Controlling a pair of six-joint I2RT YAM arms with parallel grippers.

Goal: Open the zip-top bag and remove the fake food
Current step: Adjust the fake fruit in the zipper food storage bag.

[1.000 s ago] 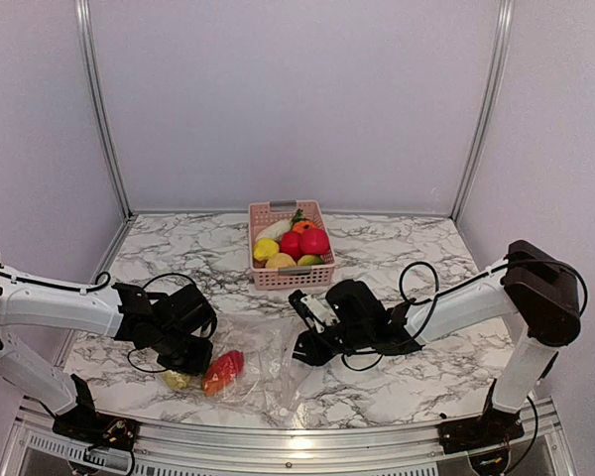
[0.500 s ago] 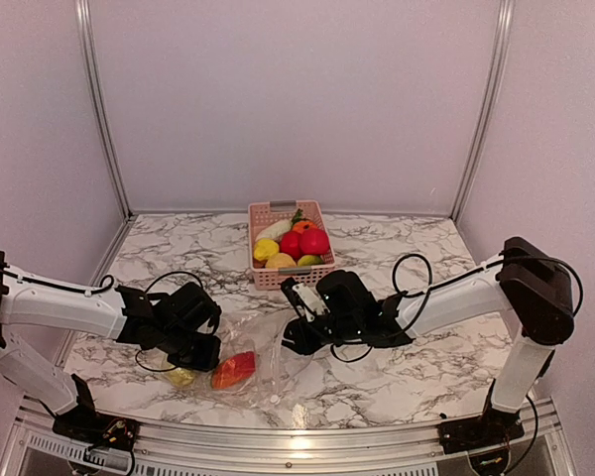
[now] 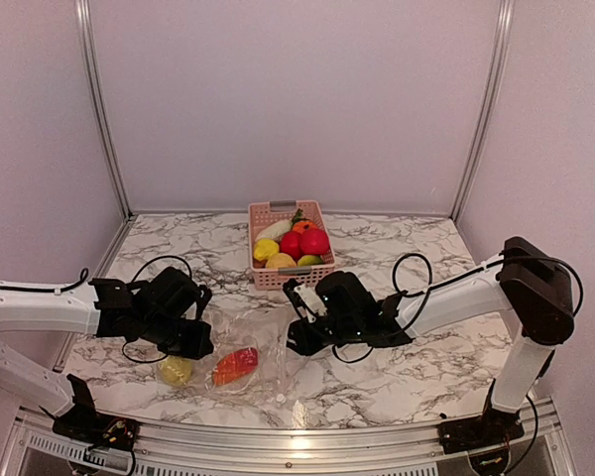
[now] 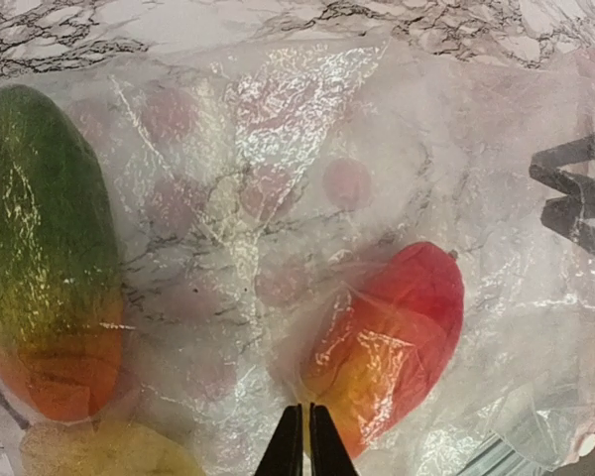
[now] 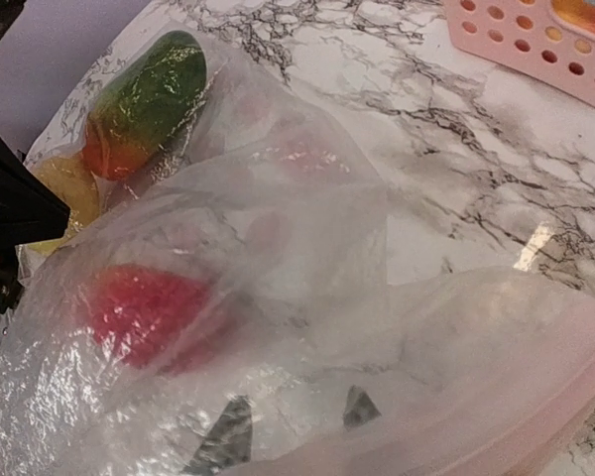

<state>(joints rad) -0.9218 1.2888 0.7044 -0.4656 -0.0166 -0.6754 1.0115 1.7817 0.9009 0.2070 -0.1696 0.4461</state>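
Note:
The zip-top bag (image 3: 253, 349) lies crumpled on the marble between my grippers. A red-orange fake fruit (image 3: 235, 365) lies inside it and shows in the left wrist view (image 4: 397, 332) and the right wrist view (image 5: 144, 312). A green-orange fruit (image 4: 42, 248) and a yellow one (image 3: 176, 370) lie at the bag's left end, partly under film. My left gripper (image 4: 305, 441) is shut, held above the bag beside the red fruit. My right gripper (image 5: 290, 424) is at the bag's right edge. Its fingers (image 5: 223, 441) stand apart and show dimly through the film draped over them.
The pink basket (image 3: 268, 278) stands behind the bag, holding several fake fruits (image 3: 302, 243) and the white radish. Its corner shows in the right wrist view (image 5: 535, 45). The table's front rail runs close below the bag.
My left arm has risen, uncovering the yellow fruit. The red fruit has shifted slightly right. My right gripper is still up against the bag.

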